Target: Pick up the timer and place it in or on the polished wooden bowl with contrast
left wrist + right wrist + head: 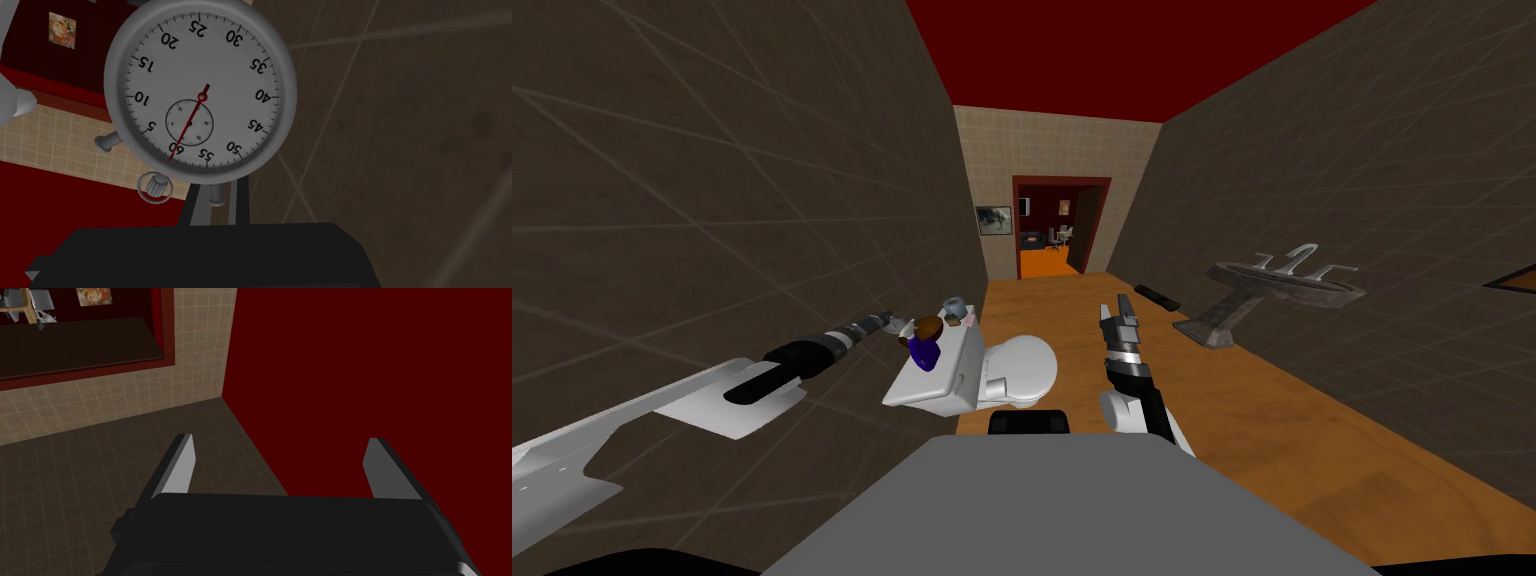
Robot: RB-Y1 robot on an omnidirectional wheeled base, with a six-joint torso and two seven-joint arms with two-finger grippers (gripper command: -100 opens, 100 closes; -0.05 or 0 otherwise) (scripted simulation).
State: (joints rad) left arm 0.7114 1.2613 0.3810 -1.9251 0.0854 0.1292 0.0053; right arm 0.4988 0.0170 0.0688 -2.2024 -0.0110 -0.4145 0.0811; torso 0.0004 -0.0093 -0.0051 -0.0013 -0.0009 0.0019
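1. Far left: the left gripper (886, 322) reaches in along the left wall toward the toilet tank (937, 385). Its fingers are clamped on the timer (200, 90), a round grey stopwatch with a pale dial and a red hand near 60 (numerals read upside down in the wrist view). The crown knobs sit down by the fingers.
2. Just right of the held timer, a brown bowl (928, 325) sits on top of the tank. The timer is beside the bowl's left rim, not in it; cannot tell if they touch.
3. Same tank top: a purple item (922, 350) on the near side of the bowl, a grey item (952, 304) on the far side.
4. Right of the tank: white toilet lid (1024, 368), down.
5. The right gripper (280, 445) has its fingers spread wide and is raised above the orange-brown floor (1312, 430), right of the toilet.
6. Far right: a pedestal sink (1282, 278) against the right wall, with a dark bar (1157, 297) on the floor to its left.
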